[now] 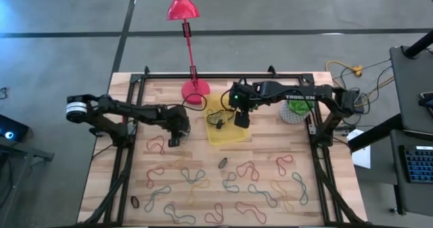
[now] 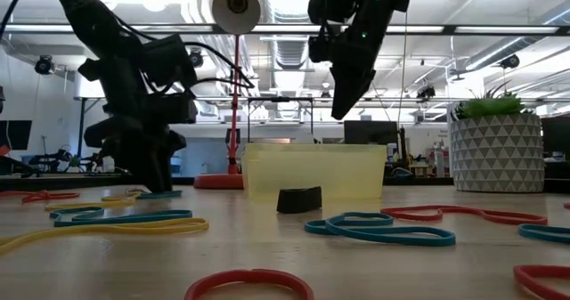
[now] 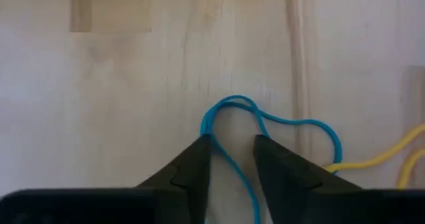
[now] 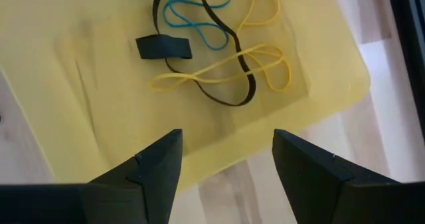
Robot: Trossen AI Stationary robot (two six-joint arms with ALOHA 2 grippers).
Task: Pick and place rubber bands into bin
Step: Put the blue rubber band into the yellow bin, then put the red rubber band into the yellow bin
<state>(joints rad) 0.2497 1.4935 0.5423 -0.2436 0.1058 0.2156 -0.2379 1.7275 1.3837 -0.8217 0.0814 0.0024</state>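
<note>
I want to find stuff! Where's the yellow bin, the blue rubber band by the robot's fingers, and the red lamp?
yellow bin (image 4: pixel 80 64): right wrist view, bare floor of the tray.
blue rubber band (image 3: pixel 229 104): left wrist view, top of its loop.
red lamp (image 1: pixel 181 8): high view, its shade.

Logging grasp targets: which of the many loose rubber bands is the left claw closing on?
The blue rubber band on bare wood: its loop passes between the left claw fingers. The yellow band beside it lies outside them.
</note>
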